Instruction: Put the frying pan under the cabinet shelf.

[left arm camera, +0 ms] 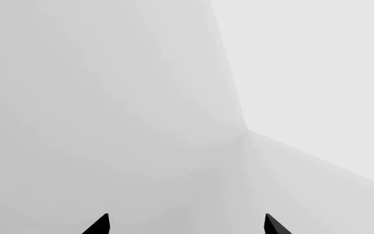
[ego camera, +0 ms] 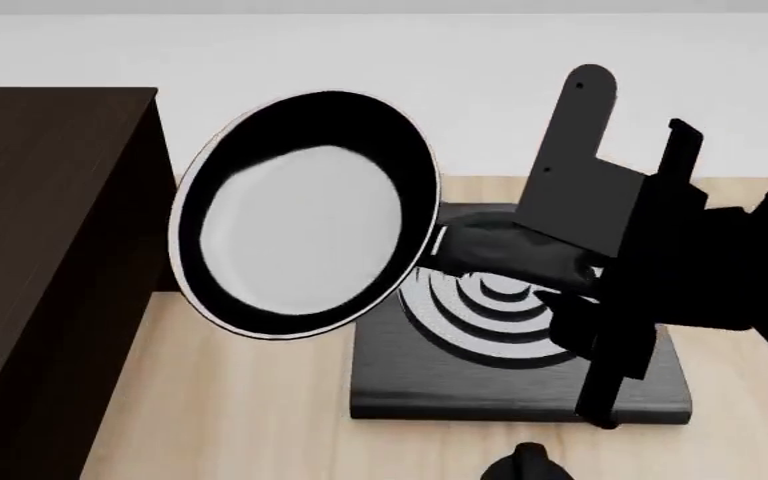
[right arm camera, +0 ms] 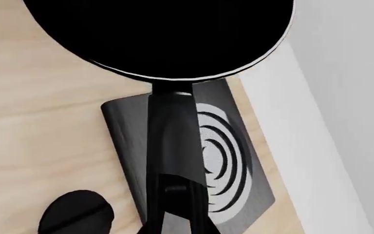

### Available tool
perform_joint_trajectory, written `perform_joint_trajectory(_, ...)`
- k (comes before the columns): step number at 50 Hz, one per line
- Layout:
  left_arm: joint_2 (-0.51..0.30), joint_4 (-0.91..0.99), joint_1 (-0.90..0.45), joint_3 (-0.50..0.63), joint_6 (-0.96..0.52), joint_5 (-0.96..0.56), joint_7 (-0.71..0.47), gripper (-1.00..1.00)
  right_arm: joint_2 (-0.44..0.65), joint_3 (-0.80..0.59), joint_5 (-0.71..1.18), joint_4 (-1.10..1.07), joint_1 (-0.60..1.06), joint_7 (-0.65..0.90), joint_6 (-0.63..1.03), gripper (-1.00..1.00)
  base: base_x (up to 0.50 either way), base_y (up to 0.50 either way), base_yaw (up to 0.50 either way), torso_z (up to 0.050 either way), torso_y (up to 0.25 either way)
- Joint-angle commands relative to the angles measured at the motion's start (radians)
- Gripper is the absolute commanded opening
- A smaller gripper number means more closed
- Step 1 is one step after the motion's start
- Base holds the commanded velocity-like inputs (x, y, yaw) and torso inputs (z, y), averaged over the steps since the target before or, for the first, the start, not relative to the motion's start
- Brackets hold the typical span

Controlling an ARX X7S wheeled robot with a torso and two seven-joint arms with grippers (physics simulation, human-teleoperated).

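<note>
Frying pan [ego camera: 307, 215], round and black with a thin white rim and a glossy pale inside, hangs tilted in the air above the light wooden tabletop [ego camera: 224, 400], its open face turned toward the head camera. Its long black handle [right arm camera: 171, 141] runs back to the right gripper [right arm camera: 174, 214], whose dark fingers are clamped around the handle's end, so the pan is held clear of every surface. In the head view the right arm's black bulk covers that grip.

Just beside and below the pan lies a black square burner plate with pale concentric rings [ego camera: 491, 350], flat on the table; the pan's lower rim overlaps it in the head view.

At the head view's left stands the large dark brown wooden cabinet shelf [ego camera: 51, 250], near the pan but apart from it.

The left gripper [left arm camera: 187, 226] shows only two black fingertips [left arm camera: 99, 225] spread wide with nothing between them, facing plain pale grey walls [left arm camera: 109, 97].
</note>
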Motion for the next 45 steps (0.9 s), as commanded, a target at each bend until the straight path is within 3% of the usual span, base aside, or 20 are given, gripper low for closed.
perform_joint_trajectory(1, -0.003, 0.002, -0.005, -0.009, -0.018, 0.014, -0.016, 1.00, -0.045, 0.057, 0.031, 0.105, -0.018, -0.032, -0.060, -1.00, 0.00, 0.00, 0.00, 0.000, 0.000)
perform_joint_trajectory(16, -0.011, 0.012, -0.008, -0.013, -0.052, 0.043, -0.034, 1.00, -0.080, 0.039, -0.018, 0.226, -0.062, -0.140, -0.206, -1.00, 0.00, 0.00, 0.00, 0.001, 0.002)
perform_joint_trajectory(45, -0.022, 0.026, -0.012, -0.019, -0.094, 0.078, -0.052, 1.00, -0.066, 0.063, 0.057, 0.222, -0.122, -0.191, -0.252, -1.00, 0.00, 0.00, 0.00, 0.001, 0.001)
